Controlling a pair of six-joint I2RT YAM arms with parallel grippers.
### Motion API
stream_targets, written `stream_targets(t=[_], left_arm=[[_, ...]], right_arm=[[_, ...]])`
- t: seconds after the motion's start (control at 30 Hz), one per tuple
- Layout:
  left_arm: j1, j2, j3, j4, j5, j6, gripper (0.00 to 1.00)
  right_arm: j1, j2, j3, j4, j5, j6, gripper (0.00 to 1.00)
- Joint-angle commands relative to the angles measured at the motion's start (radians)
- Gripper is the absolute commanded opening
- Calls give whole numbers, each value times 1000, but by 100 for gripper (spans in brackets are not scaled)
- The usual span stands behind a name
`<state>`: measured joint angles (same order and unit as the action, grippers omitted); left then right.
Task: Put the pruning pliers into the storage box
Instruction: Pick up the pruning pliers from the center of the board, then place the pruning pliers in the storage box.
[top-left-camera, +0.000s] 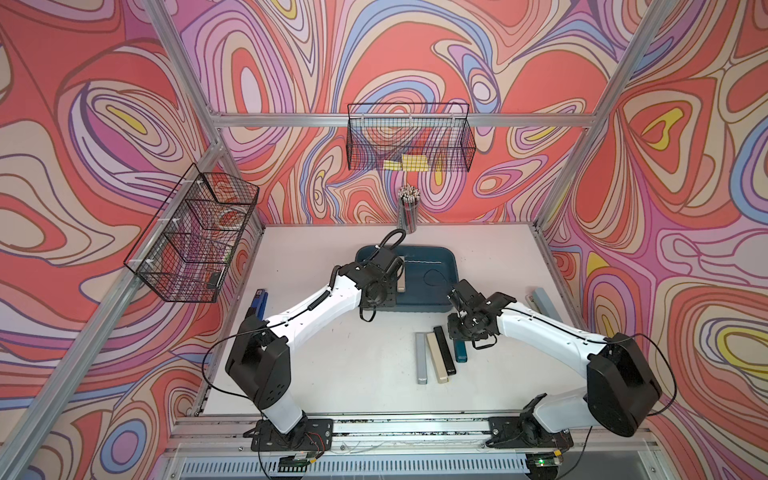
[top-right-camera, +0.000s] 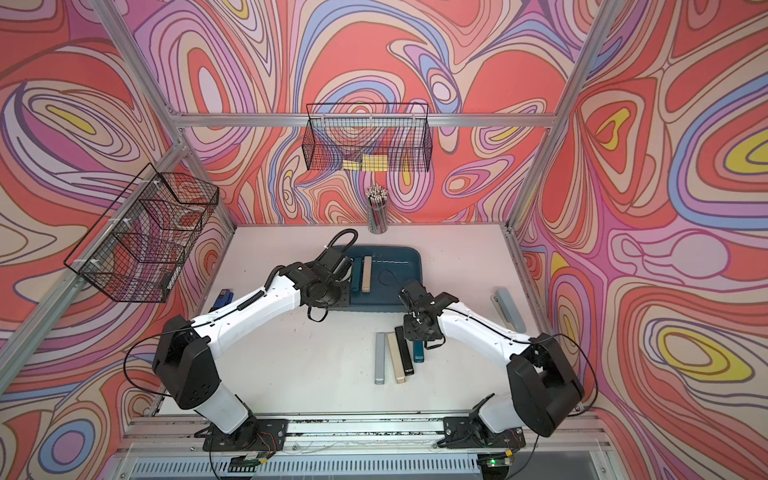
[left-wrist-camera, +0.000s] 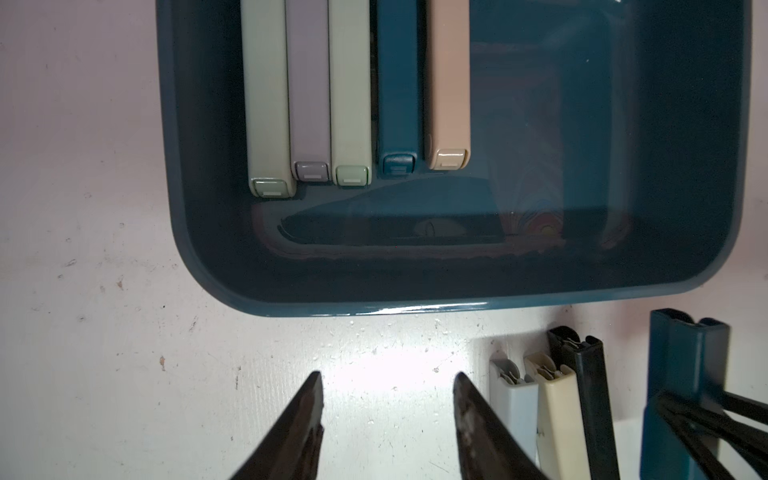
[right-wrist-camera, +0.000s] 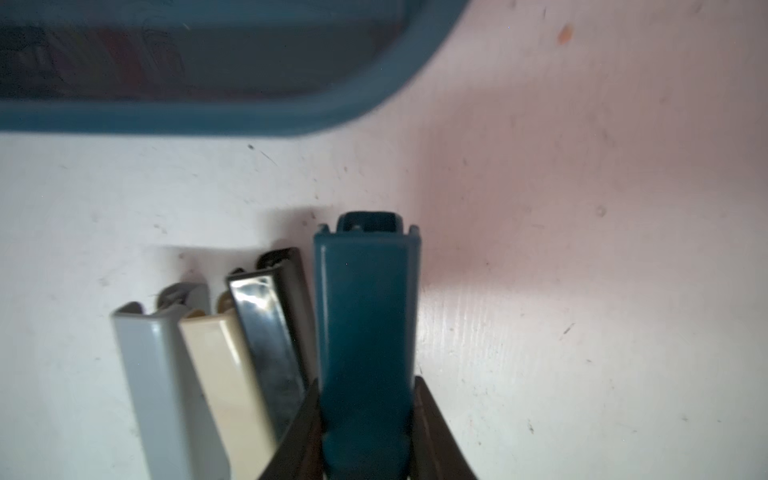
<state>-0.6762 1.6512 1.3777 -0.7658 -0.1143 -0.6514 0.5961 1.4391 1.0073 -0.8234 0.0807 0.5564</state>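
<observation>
The shallow, dark teal-blue plastic storage box (top-left-camera: 428, 248) (top-right-camera: 390, 248) (left-wrist-camera: 415, 309) (right-wrist-camera: 208, 120), round-cornered and raised at the rim, sat toward the back of the white table (top-left-camera: 332, 365). Inside it, in its left part, five slim bar-shaped pruning pliers lay side by side and parallel: a pale green case (left-wrist-camera: 268, 104), a lilac-grey case (left-wrist-camera: 309, 83), a second pale green case (left-wrist-camera: 351, 104), a teal case (left-wrist-camera: 398, 83) (top-right-camera: 356, 274) and a pinkish-beige case (left-wrist-camera: 449, 83) (top-right-camera: 366, 274).

Just in front of the box's near rim, toward its right corner, four more lay in a close row on the table: a light grey case (top-left-camera: 422, 357) (right-wrist-camera: 158, 374) (left-wrist-camera: 513, 399), a cream case (top-left-camera: 438, 357) (right-wrist-camera: 224, 374) (left-wrist-camera: 557, 407), a glossy black case (top-left-camera: 444, 349) (right-wrist-camera: 270, 332) (left-wrist-camera: 590, 395) and a dark teal case (top-left-camera: 460, 351) (top-right-camera: 418, 352) (right-wrist-camera: 365, 311) (left-wrist-camera: 681, 374).

The right gripper (right-wrist-camera: 366, 382) was clamped on the dark teal case, one black finger pressed against each long side. Whether that case had left the table could not be told.

The left gripper (left-wrist-camera: 387, 376) hung with its jaws apart and nothing between them, over bare table just in front of the box's near rim, left of the row of four.

A blue-and-black stapler (top-left-camera: 259, 303) (top-right-camera: 222, 299) lay left of the box. A mesh cup of pencils (top-left-camera: 408, 210) (top-right-camera: 377, 212) stood behind the box. A pale blue-grey bar (top-left-camera: 548, 307) (top-right-camera: 509, 307) lay well to the right of the box.
</observation>
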Motion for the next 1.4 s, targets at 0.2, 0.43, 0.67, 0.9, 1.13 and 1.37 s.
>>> stream_targets(t=[0.2,0.43,0.67,0.9,1.13,1.37], left_arm=[[0,-114,-65,-35,-79,-30,52],[0,-202,-175,0,-56,-110,52],[-1,-264,-213,-27,-68,-128,52],[0,-303,-251,-38,-68,-149,52],[0,-321,-268,-41,-61,-163,52],[0,-314,-267,-38,-56,-162,53]], right_arm=[[-24,169,472,-129,60,-144,21],[-111,436,729,-64,-32,-169,21],[-123,672,918,-65,-53,-190,21],[-124,827,1013,-56,-82,-184,21],[-129,927,1091,-50,-114,-169,21],[-130,983,1131,-43,-154,-154,21]])
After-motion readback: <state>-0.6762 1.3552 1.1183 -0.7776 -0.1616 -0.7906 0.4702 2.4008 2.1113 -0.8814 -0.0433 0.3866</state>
